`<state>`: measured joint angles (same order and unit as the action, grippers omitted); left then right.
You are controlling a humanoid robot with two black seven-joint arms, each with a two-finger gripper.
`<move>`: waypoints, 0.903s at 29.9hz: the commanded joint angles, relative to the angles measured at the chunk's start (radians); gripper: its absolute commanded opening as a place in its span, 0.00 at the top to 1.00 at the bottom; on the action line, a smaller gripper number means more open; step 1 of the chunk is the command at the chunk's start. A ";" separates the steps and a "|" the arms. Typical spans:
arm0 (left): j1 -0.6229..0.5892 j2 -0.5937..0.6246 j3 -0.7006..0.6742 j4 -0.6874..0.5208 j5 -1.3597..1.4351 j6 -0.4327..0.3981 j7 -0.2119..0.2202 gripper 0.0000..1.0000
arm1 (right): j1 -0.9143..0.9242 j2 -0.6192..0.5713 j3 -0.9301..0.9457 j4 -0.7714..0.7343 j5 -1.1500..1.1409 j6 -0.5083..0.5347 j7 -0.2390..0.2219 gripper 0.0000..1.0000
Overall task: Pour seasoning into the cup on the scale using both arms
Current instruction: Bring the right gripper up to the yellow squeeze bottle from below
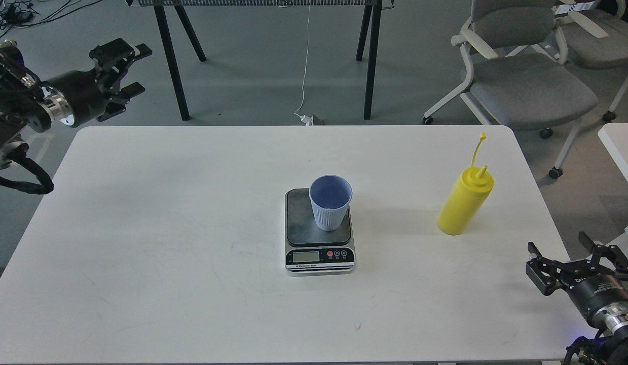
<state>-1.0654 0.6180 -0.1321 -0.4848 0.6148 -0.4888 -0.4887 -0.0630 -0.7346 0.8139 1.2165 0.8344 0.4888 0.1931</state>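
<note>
The light-blue ribbed cup (330, 202) stands upright on the dark platform of the scale (319, 253) at the middle of the white table (192, 228). The yellow seasoning bottle (464, 202) stands upright at the right of the table, cap strap sticking up. My left gripper (136, 71) is open and empty, off the table's far left corner, far from the cup. My right gripper (559, 244) is open and empty at the table's right front edge, below and to the right of the bottle.
Grey office chairs (521, 81) stand beyond the table's far right corner. Black trestle legs (172, 61) and a white cable (304, 66) are behind the far edge. A second white table (620, 152) is at the right.
</note>
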 commanded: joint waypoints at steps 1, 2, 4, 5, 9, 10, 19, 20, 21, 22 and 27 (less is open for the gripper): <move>0.010 -0.001 0.000 0.000 0.000 0.000 0.000 0.00 | 0.012 0.009 0.001 -0.005 -0.024 0.000 0.000 0.01; 0.012 -0.001 0.000 0.000 0.000 0.000 0.000 0.00 | 0.015 0.014 0.001 -0.005 -0.024 0.000 0.000 0.01; 0.012 -0.001 0.000 0.000 -0.001 0.000 0.000 0.00 | 0.026 0.023 0.001 -0.005 -0.026 0.000 -0.001 0.01; 0.013 -0.001 0.000 0.000 -0.001 0.000 0.000 0.00 | 0.037 0.029 0.001 -0.005 -0.027 0.000 -0.001 0.01; 0.021 -0.001 -0.001 0.000 -0.001 0.000 0.000 0.00 | 0.074 0.078 0.002 -0.017 -0.060 0.000 -0.001 0.01; 0.022 -0.001 -0.001 0.000 -0.001 0.000 0.000 0.00 | 0.084 0.098 0.002 -0.029 -0.072 0.000 -0.001 0.01; 0.025 0.009 -0.014 0.000 -0.001 0.000 0.000 0.00 | 0.124 0.175 0.001 -0.069 -0.116 0.000 -0.001 0.01; 0.025 0.011 -0.015 0.000 -0.001 0.000 0.000 0.00 | 0.127 0.175 0.001 -0.069 -0.118 0.000 -0.001 0.01; 0.025 0.011 -0.020 0.000 -0.001 0.000 0.000 0.00 | 0.132 0.176 0.001 -0.075 -0.118 0.000 -0.001 0.01; 0.025 0.011 -0.020 0.000 -0.001 0.000 0.000 0.00 | 0.134 0.182 -0.001 -0.083 -0.121 0.000 -0.001 0.01; 0.038 0.005 -0.021 0.000 -0.001 0.000 0.000 0.00 | 0.135 0.221 0.001 -0.103 -0.149 0.000 -0.001 0.01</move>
<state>-1.0369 0.6268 -0.1516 -0.4847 0.6136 -0.4887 -0.4887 0.0711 -0.5297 0.8138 1.1223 0.6953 0.4887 0.1916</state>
